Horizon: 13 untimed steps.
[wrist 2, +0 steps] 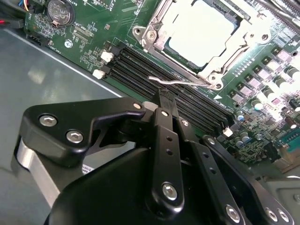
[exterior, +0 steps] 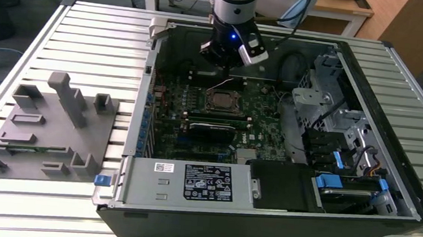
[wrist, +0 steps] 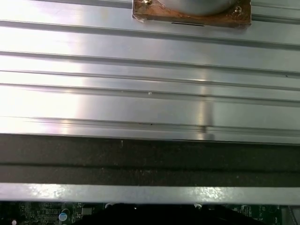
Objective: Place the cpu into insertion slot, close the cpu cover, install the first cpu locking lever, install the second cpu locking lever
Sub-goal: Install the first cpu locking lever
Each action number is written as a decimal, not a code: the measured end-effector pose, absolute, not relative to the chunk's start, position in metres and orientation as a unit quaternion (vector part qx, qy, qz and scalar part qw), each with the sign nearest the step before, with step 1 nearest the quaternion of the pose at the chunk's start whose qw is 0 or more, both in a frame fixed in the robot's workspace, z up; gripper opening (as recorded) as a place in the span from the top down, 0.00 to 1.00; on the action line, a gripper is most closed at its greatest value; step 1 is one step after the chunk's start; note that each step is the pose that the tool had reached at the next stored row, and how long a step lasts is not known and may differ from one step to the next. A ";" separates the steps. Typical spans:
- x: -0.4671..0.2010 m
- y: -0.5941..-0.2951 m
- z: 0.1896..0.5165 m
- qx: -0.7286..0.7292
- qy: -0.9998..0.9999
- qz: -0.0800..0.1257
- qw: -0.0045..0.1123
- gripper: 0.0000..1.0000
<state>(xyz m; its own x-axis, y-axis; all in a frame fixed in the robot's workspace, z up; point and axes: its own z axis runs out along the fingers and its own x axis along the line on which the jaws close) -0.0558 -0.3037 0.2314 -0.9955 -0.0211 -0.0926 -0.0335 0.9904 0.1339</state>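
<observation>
End effector (wrist 2: 165, 97) down inside the open computer case (exterior: 263, 236), fingers drawn together with nothing seen between them.
Its tips sit just beside a thin wire locking lever (wrist 2: 183, 83). Past the lever the cpu (wrist 2: 201, 26) lies in the insertion slot (exterior: 223, 99) with the cpu cover (wrist 2: 149, 36) framing it, on the green motherboard (exterior: 264, 120). The case rests on a slatted desk (exterior: 89, 35).

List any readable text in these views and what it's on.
Only "DELL" on the motherboard can be read.
Black label on the power supply housing: print too small to read.
White sticker on the same housing: too small.
Motherboard markings in the second wrist view: too blurred.
</observation>
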 end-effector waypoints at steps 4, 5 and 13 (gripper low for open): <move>-0.056 -0.306 0.231 -0.014 0.996 0.068 0.049 0.89; -0.056 -0.307 0.231 -0.014 0.996 0.068 0.050 0.89; -0.060 -0.314 0.231 -0.014 0.995 0.081 0.058 0.89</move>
